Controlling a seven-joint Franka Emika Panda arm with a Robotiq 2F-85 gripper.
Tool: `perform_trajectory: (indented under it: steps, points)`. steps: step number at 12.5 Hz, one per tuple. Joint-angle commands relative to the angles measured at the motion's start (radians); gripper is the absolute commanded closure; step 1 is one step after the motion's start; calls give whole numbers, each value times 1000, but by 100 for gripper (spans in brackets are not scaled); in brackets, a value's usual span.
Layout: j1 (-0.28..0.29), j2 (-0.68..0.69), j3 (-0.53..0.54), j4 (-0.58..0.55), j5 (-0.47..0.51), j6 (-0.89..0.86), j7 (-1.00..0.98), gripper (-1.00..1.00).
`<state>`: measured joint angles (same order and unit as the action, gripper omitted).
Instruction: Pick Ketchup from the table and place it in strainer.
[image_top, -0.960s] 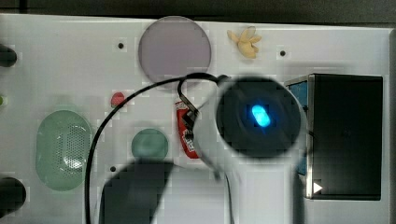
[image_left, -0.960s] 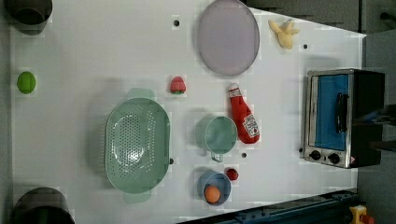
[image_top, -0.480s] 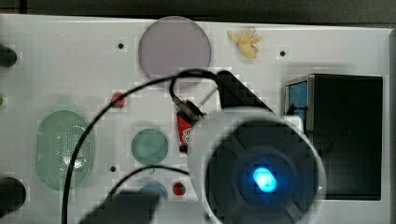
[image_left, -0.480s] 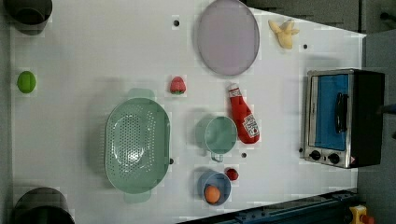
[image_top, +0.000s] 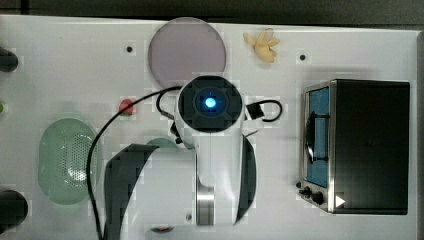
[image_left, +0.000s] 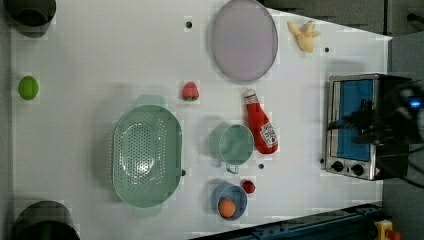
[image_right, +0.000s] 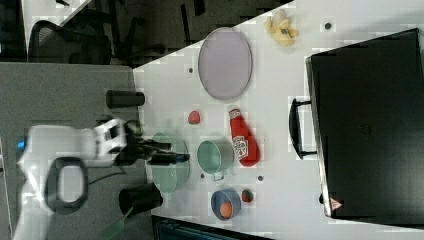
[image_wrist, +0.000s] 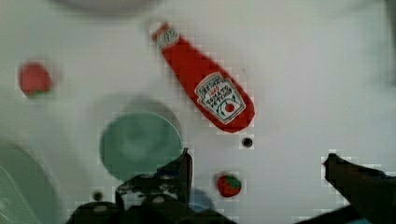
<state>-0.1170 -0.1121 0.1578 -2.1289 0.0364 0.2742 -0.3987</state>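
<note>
The Ketchup (image_left: 260, 125) is a small red squeeze bottle lying flat on the white table, white cap towards the greyish plate. It also shows in the right view as the Ketchup (image_right: 243, 141) and in the wrist view as the Ketchup (image_wrist: 205, 88). The mint-green strainer (image_left: 146, 155) stands at the left view's left of the mug, and shows again as the strainer (image_top: 67, 160). My gripper (image_wrist: 259, 163) hangs high above the table, open and holding nothing, with the bottle just beyond its fingertips (image_wrist: 184, 163). In the top view my arm (image_top: 210, 102) covers the bottle.
A green mug (image_left: 232, 145) sits right beside the bottle. The greyish plate (image_left: 244, 40), a toaster oven (image_left: 355, 125), two strawberries (image_left: 190, 91), a blue bowl (image_left: 227, 200) with an orange ball, a banana (image_left: 303, 36) and dark cups at the corners stand around.
In the top view my arm has swung from the lower middle up towards the plate and now covers the bottle. In the left view it has come in over the oven. The bottle has not moved.
</note>
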Motion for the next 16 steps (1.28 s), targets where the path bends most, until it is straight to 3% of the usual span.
perform_trajectory:
  steps: [1, 4, 9, 16]
  points:
    - [-8, -19, 13, -54, 11, 107, -336, -100]
    - [-8, -5, 14, -152, 11, 254, -505, -100]
    - [-8, 70, 15, -300, 11, 463, -531, -100]
    - [-7, 328, 16, -314, -15, 737, -537, -100]
